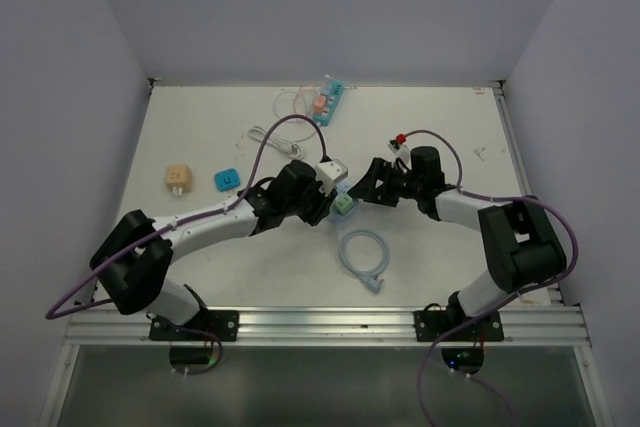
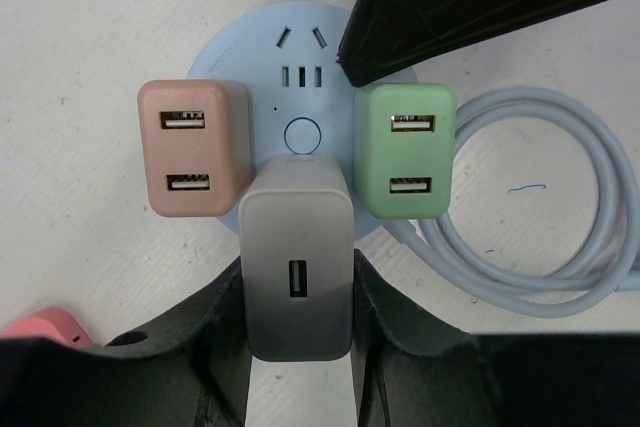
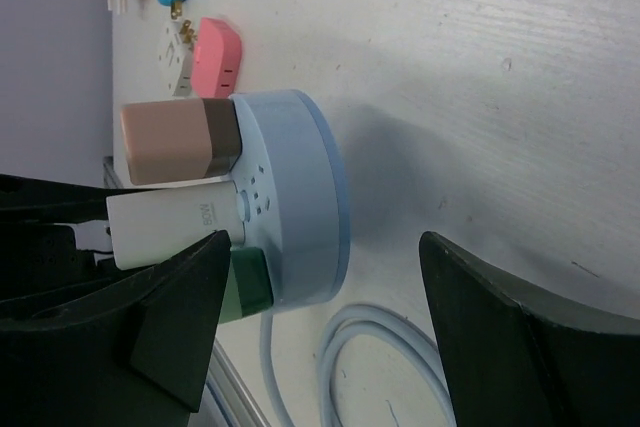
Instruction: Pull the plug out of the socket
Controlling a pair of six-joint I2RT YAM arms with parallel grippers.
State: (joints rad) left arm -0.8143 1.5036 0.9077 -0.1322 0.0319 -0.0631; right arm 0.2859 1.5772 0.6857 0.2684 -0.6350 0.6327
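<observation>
On the white table (image 1: 200,137), the blue socket (image 2: 245,42) holds three plugs (image 2: 190,147); my left gripper (image 2: 300,299) pinches the grey plug (image 2: 297,232), my right gripper (image 3: 322,247) spread.

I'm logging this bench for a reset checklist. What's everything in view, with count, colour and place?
socket hub: one, light blue, round, table centre
grey plug: one, grey, in the hub, between the other two
pinkish-tan plug: one, in the hub
green plug: one, in the hub
cable: one, light blue, coiled beside the hub
tan adapter: one, loose, table's left
blue adapter: one, beside the tan one
pink adapter: one, loose near the hub
white adapter: one, beside the pink one
power strip: one, teal, far edge
left fingers: two, black, shut on the grey plug
right fingers: two, black, open, at the hub
</observation>
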